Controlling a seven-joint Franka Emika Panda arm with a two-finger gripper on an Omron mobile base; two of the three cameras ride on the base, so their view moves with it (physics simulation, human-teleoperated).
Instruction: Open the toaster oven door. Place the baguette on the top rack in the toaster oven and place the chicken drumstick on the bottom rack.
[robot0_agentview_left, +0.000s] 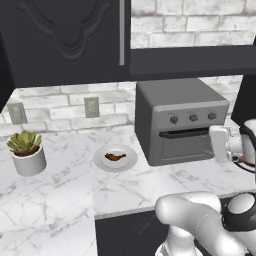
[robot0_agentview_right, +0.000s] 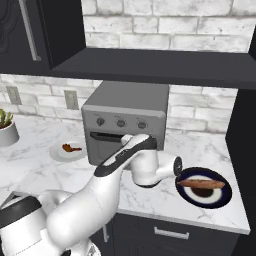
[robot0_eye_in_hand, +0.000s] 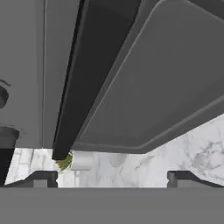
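Observation:
The grey toaster oven (robot0_agentview_left: 175, 107) stands at the back of the counter, its door (robot0_agentview_left: 182, 147) looking shut under the three knobs. In the hand view the dark bar handle (robot0_eye_in_hand: 87, 78) and door panel (robot0_eye_in_hand: 166, 74) are very close, and my gripper (robot0_eye_in_hand: 113, 179) is open in front of them with nothing between its fingertips. My hand (robot0_agentview_left: 220, 143) hovers at the right end of the handle (robot0_agentview_left: 184, 133). The chicken drumstick (robot0_agentview_left: 115, 157) lies on a white plate (robot0_agentview_left: 102, 162) left of the oven. The baguette (robot0_agentview_right: 201, 183) lies on a dark blue plate (robot0_agentview_right: 222, 197) to its right.
A potted plant (robot0_agentview_left: 26, 150) stands at the counter's left. Dark wall cabinets (robot0_agentview_left: 65, 40) and a shelf (robot0_agentview_right: 160, 67) hang above the oven. A dark panel (robot0_agentview_right: 245, 150) bounds the counter on the right. The white arm (robot0_agentview_right: 115, 170) reaches across the marble in front of the oven.

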